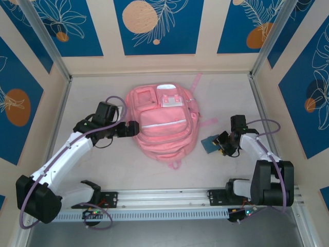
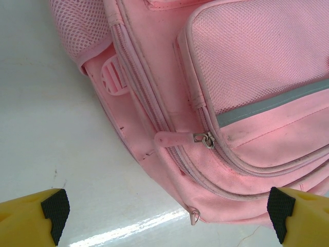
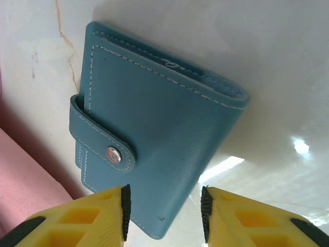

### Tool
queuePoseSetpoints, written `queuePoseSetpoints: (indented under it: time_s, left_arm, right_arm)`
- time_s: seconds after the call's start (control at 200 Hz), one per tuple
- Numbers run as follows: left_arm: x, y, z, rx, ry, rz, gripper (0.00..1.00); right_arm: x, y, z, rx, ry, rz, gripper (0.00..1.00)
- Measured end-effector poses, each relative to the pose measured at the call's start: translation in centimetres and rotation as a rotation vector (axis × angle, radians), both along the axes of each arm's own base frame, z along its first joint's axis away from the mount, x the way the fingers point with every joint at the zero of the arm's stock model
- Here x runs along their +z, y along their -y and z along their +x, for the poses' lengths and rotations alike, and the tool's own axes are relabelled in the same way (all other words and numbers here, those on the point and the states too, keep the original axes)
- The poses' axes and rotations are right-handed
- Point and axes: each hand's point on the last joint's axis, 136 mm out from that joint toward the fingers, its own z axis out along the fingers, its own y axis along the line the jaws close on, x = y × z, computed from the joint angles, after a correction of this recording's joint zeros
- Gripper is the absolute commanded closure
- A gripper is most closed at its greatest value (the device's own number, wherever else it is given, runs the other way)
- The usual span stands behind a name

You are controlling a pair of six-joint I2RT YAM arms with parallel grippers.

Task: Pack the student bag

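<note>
Yellow right fingers (image 3: 110,216) parted, not clamping, astride a flat teal leather snap wallet (image 3: 159,128) on the white desk (image 3: 288,77) just beside the large pink fabric student bag (image 1: 162,128) lying mid-desk, left fingers (image 2: 31,218) wide open near its zip pull (image 2: 177,138), likely for opening.

Bright, even overhead light; glare streaks the table (image 2: 128,231), wrist views perhaps slightly soft.

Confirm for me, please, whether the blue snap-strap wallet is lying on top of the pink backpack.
Not quite: the blue snap-strap wallet is lying on the table beside the pink backpack, on the right arm's side, as the top external view shows.
</note>
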Motion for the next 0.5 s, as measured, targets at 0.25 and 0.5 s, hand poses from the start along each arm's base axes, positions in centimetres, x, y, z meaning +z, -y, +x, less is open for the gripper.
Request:
queuePoseSetpoints:
  time_s: [0.25, 0.5]
  left_arm:
    - [-0.1, 0.0, 0.0, 0.000, -0.002, 0.001, 0.00]
    - [-0.1, 0.0, 0.0, 0.000, -0.002, 0.001, 0.00]
  right_arm:
    - [-1.3, -0.1, 0.1, -0.021, -0.006, 0.061, 0.60]
    - [-1.9, 0.0, 0.1, -0.028, -0.011, 0.071, 0.65]
